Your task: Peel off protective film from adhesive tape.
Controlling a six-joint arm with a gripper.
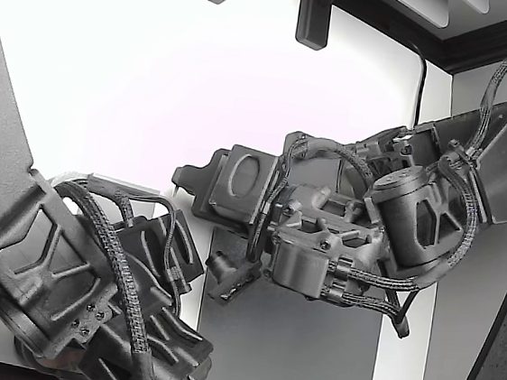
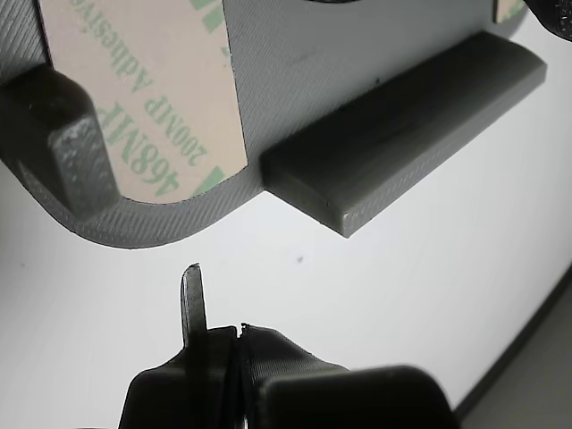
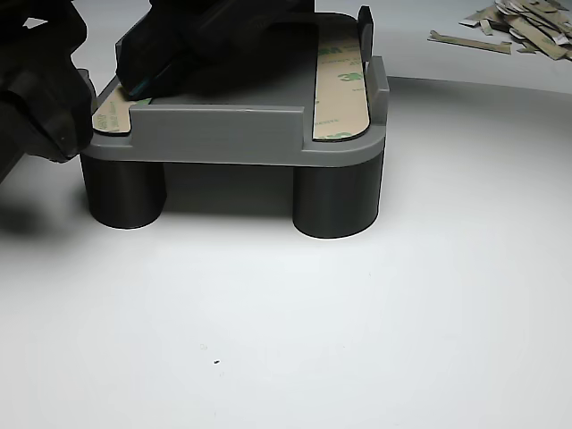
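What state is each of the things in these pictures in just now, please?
Gripper: shut, holding nothing, just off the part's edge.
Gray part: standing on its round legs on the white table.
Near tape strip: stuck flat, liner on, printing showing.
Far tape strip: stuck flat, liner on.
Peeled liner scraps: loose in a heap on the table.

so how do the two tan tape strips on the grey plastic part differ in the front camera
In the other view, the tan liner-covered tape strip on the right lies fully exposed along the grey plastic part, running back to a small upright post. The tan tape strip on the left is mostly hidden under the dark gripper, with only its near rounded end showing. Both lie flat, printed with green lettering, their liners on as far as visible.
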